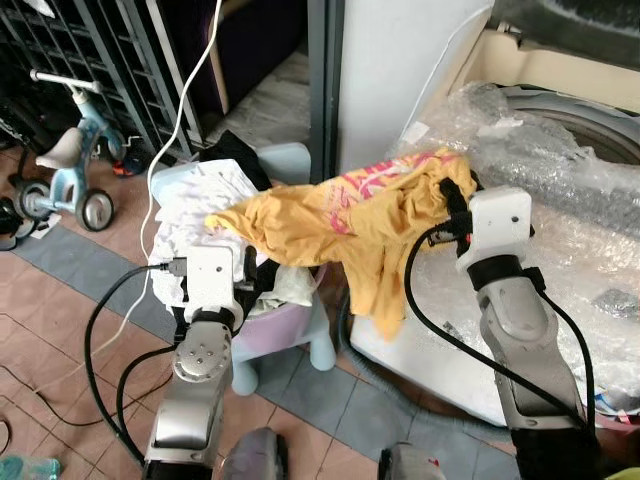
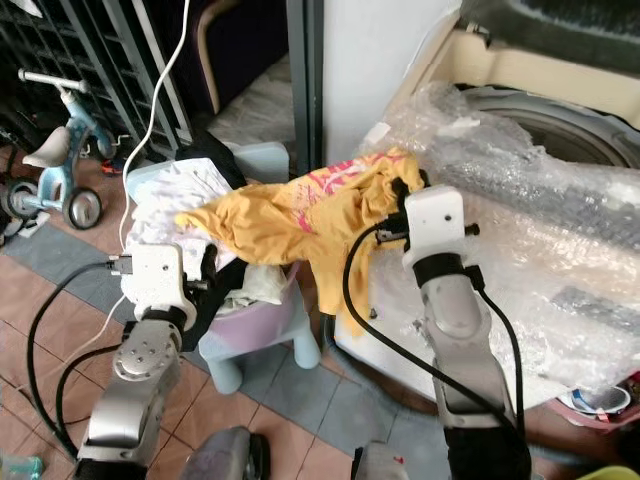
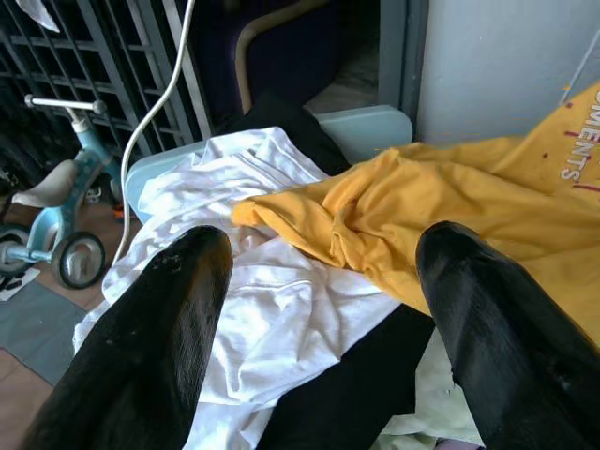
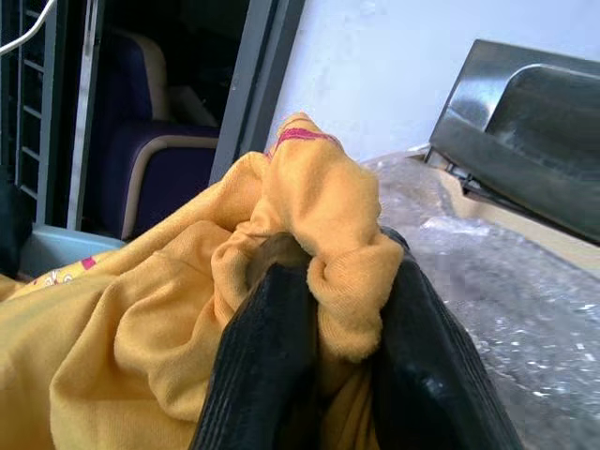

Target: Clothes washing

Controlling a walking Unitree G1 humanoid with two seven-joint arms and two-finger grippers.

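Black fingers (image 4: pixel 281 366) of our right gripper (image 4: pixel 319 309) are pinching a bunched fold of the yellow shirt (image 1: pixel 350 225), closed on the cloth so that it is bulging out between them. We are holding that end up beside the washing machine (image 1: pixel 560 130), at the edge of the bubble wrap (image 1: pixel 560 180) that is draped over the machine's front, while the rest of the shirt is sagging back across the gap and trailing onto the pile of white laundry (image 3: pixel 253 309) heaped in the small plastic chair (image 1: pixel 300 340).

Our left gripper (image 3: pixel 319 281) is hovering over that pile with its fingers spread wide and gripping nothing; the shirt's far end is lying just ahead of them.

As we judge it, we are carrying the shirt over to the drum, so we are wanting to lift high enough for the hanging tail to clear the bubble wrap and the machine's rim before we are letting go. Keeping the pinch firm is mattering, since only a fold is caught. The trailing end may be dragging white pieces off the chair, so the left gripper could be gathering that end or holding the pile down
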